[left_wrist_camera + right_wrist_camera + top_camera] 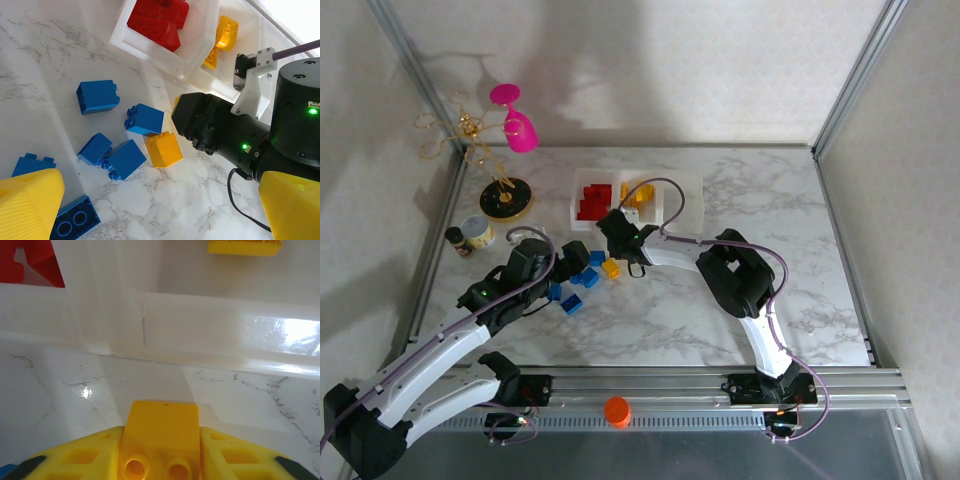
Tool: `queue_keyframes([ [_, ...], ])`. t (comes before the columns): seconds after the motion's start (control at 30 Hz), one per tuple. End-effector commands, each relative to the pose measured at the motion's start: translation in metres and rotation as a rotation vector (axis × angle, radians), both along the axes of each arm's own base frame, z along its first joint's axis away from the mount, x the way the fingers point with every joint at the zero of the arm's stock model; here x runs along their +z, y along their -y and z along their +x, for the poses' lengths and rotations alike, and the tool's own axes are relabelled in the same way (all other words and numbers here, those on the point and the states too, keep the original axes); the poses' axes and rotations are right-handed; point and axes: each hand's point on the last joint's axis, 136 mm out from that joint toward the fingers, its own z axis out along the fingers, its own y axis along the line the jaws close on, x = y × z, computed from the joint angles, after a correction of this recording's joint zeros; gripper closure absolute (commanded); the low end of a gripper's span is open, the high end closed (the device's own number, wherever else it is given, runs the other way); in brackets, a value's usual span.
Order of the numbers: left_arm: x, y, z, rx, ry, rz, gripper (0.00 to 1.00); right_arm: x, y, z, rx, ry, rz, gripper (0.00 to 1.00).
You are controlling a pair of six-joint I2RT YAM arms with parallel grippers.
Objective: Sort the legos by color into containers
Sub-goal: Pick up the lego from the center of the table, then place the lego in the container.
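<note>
Yellow lego (162,420) pinched in the right end effector (161,440), arm (740,278) stretched low beside the containers (200,325); left end effector (162,205) spread wide

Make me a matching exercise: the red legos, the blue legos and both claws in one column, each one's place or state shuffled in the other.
Column one
1. red legos
2. blue legos
3. left claw
4. right claw

Column two
A. open wide
B. loose on the marble table
C. inside a white bin
D. closed on a yellow lego

Pairs: 1-C, 2-B, 3-A, 4-D
</note>
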Motion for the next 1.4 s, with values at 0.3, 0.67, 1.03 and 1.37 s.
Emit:
queue_keyframes([
  [0.3, 0.009, 0.003, 0.002, -0.021, 0.02, -0.01, 0.0, 0.059, 0.019, -0.021, 0.026, 0.056, 0.038, 0.71],
  [0.67, 0.017, 0.022, 0.021, -0.058, 0.034, -0.031, 0.0, 0.108, 0.038, 0.005, 0.014, 0.168, -0.015, 0.7],
  [1.03, 0.018, 0.031, 0.046, -0.035, 0.039, -0.01, 0.0, 0.082, 0.047, 0.087, -0.02, 0.187, -0.126, 0.7],
  [1.37, 0.012, 0.034, 0.053, -0.028, 0.023, -0.006, 0.0, 0.082, 0.04, 0.116, -0.005, 0.188, -0.13, 0.51],
])
